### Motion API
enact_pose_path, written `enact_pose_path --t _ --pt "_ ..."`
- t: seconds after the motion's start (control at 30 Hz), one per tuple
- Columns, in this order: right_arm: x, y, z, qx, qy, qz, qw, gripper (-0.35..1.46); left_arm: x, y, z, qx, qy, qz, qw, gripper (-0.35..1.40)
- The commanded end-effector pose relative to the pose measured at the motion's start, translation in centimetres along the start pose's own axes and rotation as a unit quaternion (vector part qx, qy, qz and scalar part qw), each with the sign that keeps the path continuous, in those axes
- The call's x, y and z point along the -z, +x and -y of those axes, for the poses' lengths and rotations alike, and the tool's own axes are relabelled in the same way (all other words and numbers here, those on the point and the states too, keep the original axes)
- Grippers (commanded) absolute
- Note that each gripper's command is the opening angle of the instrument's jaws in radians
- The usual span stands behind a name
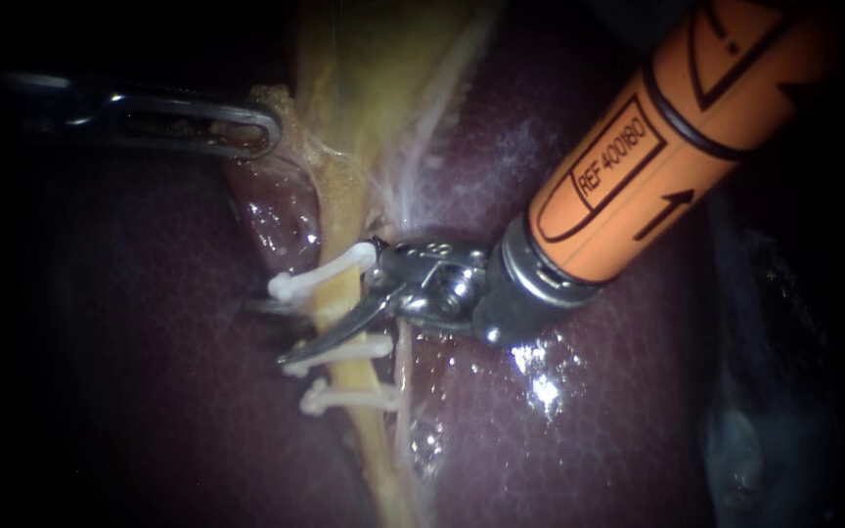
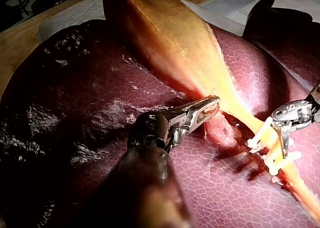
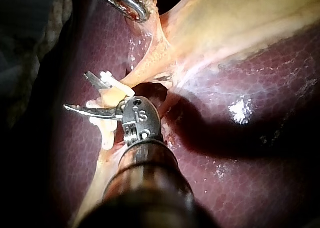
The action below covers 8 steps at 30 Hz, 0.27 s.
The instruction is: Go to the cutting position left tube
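R instrument (image 1: 349, 308) jaws astride tube (image 1: 346, 377) btwn clips (image 1: 320, 276); L instrument (image 1: 246, 127) clamps gallbladder (image 1: 364, 78)

The clips (image 1: 323, 275) are white, the tube (image 1: 337, 301) pale yellow, the liver (image 1: 618, 411) maroon with fine netting

Glossy wet liver (image 1: 589, 440), white plastic clips (image 1: 320, 276), shiny metal right instrument (image 1: 336, 311)

lettering shows only on the orange shaft (image 1: 638, 166) and metal joint of the right instrument (image 1: 342, 301).
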Motion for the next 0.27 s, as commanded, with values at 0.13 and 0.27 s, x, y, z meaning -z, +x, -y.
enact_pose_path --t 0.13,0.27 --pt "0.02 -0.02 -0.04 0.0 -0.001 0.0 1.0 1.33 0.0 0.0 0.0 0.0 0.0 0.0 1.0 -0.35" --pt "0.04 -0.04 -0.06 0.0 -0.001 0.0 1.0 1.33 0.0 0.0 0.0 0.0 0.0 0.0 1.0 -0.35"
